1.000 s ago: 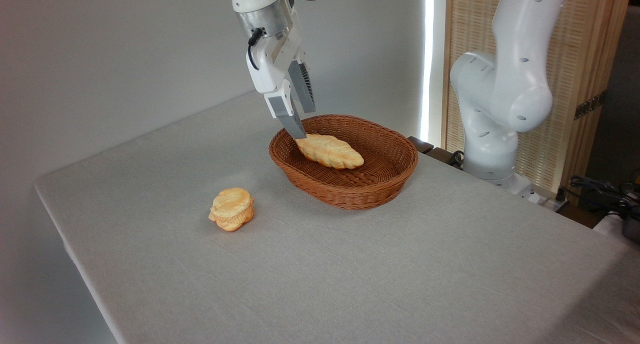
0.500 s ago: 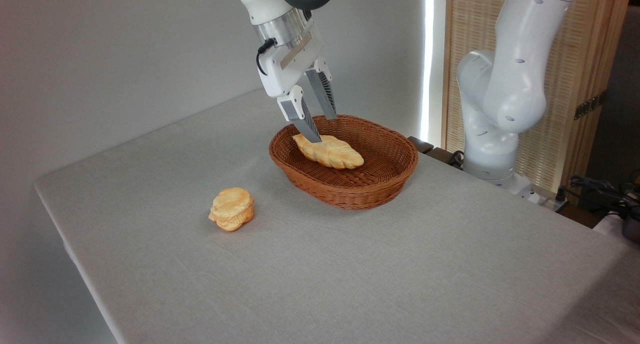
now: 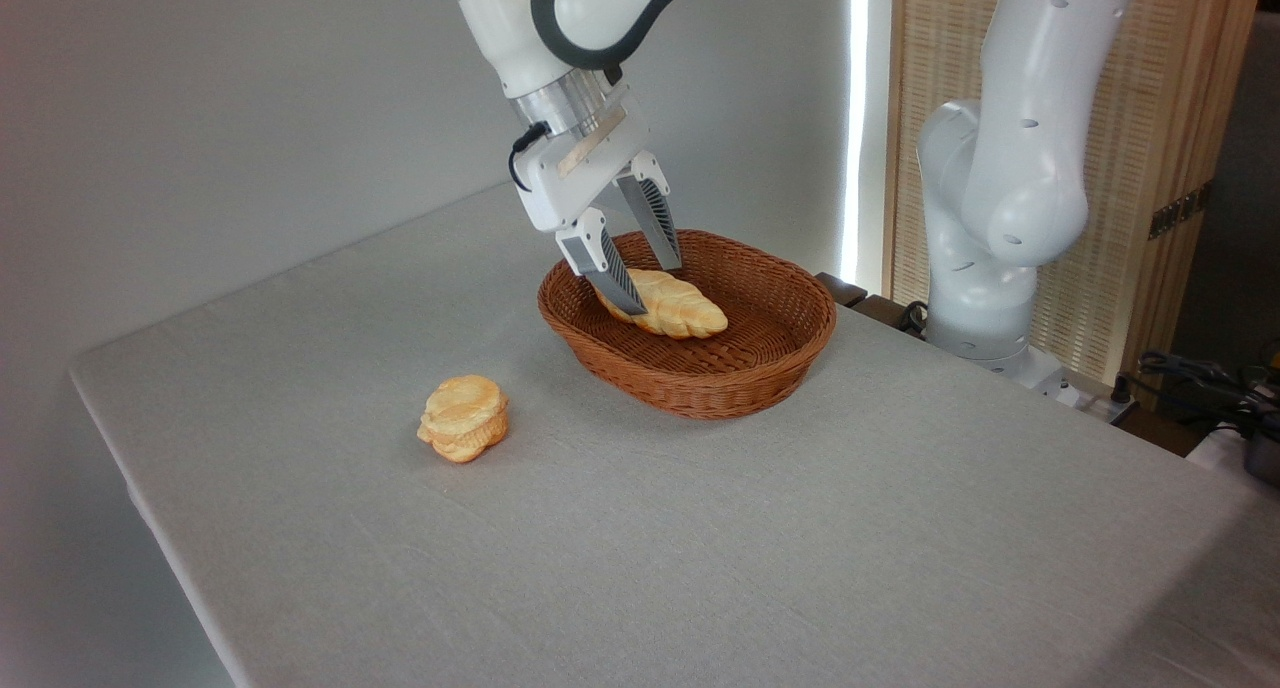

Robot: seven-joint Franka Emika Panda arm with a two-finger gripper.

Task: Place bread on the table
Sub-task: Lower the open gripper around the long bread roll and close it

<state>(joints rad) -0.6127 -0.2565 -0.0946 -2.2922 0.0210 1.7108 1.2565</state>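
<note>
Upper centre, the gripper [image 3: 650, 286] reaches into the basket [image 3: 762, 368], jaws wide astride the loaf [image 3: 678, 310]; the bun [image 3: 464, 418] sits on the table [image 3: 800, 548] at centre left

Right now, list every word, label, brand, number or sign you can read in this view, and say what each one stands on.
None: no readable text anywhere in this view.
Claw: a pale strip on its body, no letters legible.
Long loaf, bun, basket, table: no markings.
Arm base and the wooden screen behind it: nothing written shows.
</note>
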